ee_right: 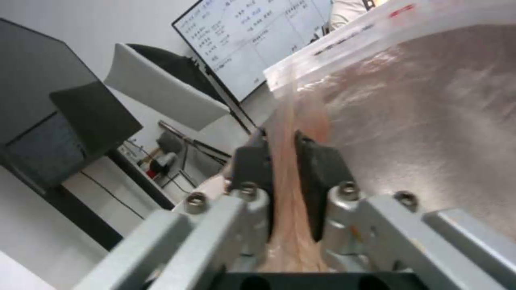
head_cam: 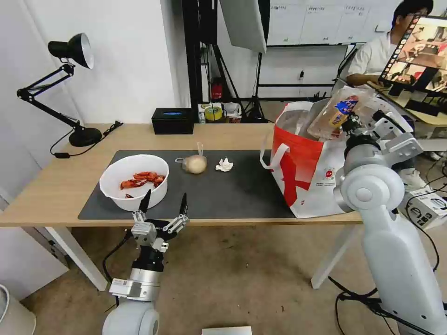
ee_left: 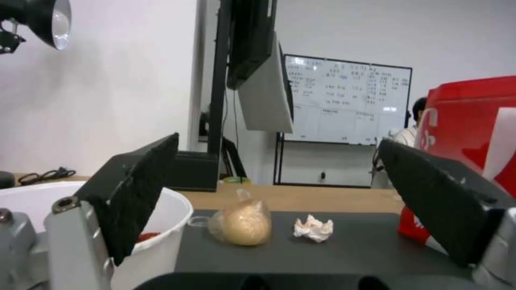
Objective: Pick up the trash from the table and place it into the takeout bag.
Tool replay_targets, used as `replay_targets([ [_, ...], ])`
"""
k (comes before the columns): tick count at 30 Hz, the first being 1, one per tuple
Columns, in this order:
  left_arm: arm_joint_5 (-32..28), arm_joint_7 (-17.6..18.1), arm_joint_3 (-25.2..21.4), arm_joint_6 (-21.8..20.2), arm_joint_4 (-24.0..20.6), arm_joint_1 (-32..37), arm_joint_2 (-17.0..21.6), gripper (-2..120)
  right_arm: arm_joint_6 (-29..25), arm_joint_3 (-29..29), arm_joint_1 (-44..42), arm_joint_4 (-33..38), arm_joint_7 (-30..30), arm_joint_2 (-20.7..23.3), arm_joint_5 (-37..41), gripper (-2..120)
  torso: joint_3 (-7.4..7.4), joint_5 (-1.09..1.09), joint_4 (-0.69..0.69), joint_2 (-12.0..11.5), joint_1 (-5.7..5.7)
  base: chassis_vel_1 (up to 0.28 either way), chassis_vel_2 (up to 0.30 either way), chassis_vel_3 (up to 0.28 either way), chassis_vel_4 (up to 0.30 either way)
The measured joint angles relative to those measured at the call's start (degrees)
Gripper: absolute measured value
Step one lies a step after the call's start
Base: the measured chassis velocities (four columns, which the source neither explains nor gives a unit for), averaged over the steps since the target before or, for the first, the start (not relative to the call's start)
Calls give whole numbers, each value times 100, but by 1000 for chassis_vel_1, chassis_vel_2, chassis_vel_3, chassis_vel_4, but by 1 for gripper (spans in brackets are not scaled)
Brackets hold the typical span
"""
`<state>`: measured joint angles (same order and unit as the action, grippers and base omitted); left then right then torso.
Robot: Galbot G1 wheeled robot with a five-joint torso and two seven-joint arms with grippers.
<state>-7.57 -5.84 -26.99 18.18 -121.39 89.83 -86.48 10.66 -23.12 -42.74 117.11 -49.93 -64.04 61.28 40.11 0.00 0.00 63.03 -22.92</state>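
Note:
On the dark mat [head_cam: 233,195] of the table [head_cam: 51,186] stand a white bowl [head_cam: 134,179] with red crayfish shells, a beige lump in a clear bag [head_cam: 194,164] and a crumpled tissue [head_cam: 224,164]. My left gripper [head_cam: 165,199] is open at the table's front edge, just in front of the bowl and slightly to its right. The takeout bag [head_cam: 305,172] stands at the table's right end. Above its open mouth my right gripper [ee_right: 282,151] is shut on a clear plastic bag [head_cam: 339,111], which hangs tilted.
A black desk lamp [head_cam: 77,49] stands at the far left corner, its cable trailing on the wood. A small black box [head_cam: 172,121] sits at the back edge. Light stands and tripods rise behind the table. A white box [head_cam: 430,207] lies to the right.

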Motion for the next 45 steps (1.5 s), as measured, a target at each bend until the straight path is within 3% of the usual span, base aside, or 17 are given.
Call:
replay_targets([
  [2,-1,1,-5,0,11,-2,0,100,0,2,27,-11,18,-20,-3,26,0,0,0,0,0,0,0,0,0],
  [13,-10,10,-21,-8,9,-15,-1,100,-1,1,42,15,178,-9,-19,61,0,0,0,0,1,0,0,0,0],
  [23,-24,27,-45,-12,-41,-17,-1,100,-307,7,-142,430,1722,237,-702,99,0,0,0,0,1,0,0,0,0],
  [31,-30,33,-73,-9,-42,-27,0,100,-727,65,-441,567,2636,403,-1720,100,0,0,0,0,1,0,0,0,0],
  [33,-32,37,-81,9,-20,-41,9,100,-1048,60,-683,557,3105,470,-2288,100,0,0,0,0,1,0,0,0,0],
  [35,-32,37,-81,9,-20,-41,9,100,-1048,60,-683,557,3105,470,-2288,100,0,0,0,0,1,0,0,0,0],
  [37,-32,39,-82,101,32,-68,20,100,-1497,-14,-1126,486,3592,478,-3018,100,0,0,0,0,1,0,0,0,0],
  [38,-32,39,-82,101,32,-68,20,100,-1497,-14,-1126,486,3592,478,-3018,100,0,0,0,0,1,0,0,0,0],
  [40,-32,42,-85,179,69,-69,2,100,-2010,-94,-1673,395,4072,338,-3674,100,0,0,0,0,1,0,0,0,0],
  [45,-32,45,-101,314,91,-18,-11,100,-2599,-115,-2516,253,4230,-117,-4378,100,0,1,0,0,1,0,0,0,0],
])
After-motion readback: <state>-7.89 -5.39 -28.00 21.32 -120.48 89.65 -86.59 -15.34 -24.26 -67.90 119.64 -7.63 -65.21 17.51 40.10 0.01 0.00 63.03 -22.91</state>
